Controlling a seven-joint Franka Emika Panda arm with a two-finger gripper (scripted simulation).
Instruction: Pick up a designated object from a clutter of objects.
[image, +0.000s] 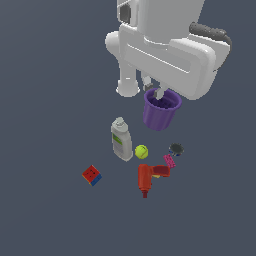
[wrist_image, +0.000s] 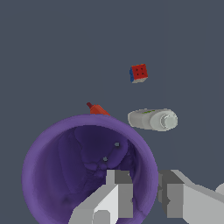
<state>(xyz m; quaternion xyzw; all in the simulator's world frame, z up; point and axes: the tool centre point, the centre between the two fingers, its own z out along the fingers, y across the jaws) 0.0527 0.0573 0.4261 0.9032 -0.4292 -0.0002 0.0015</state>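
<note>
My gripper (wrist_image: 144, 194) is clamped on the rim of the purple cup (image: 160, 111), one finger inside the wall and one outside. The cup hangs upright under my wrist, off the floor, above the other items. Its inside (wrist_image: 87, 162) is bare purple. Below lie the bottle (image: 121, 140), tennis ball (image: 141, 151), red drill (image: 149, 177), pink brick (image: 169, 161), dark disc (image: 176, 148) and, apart, the puzzle cube (image: 92, 175).

Arm casing glossy white, rounded and bulky, with recessed panel outlines on the wrist block; a dark grey band curves over its upper edge; tool (wrist_image: 144, 199) fingers (wrist_image: 118, 192) pale grey, squared, flat-faced.
</note>
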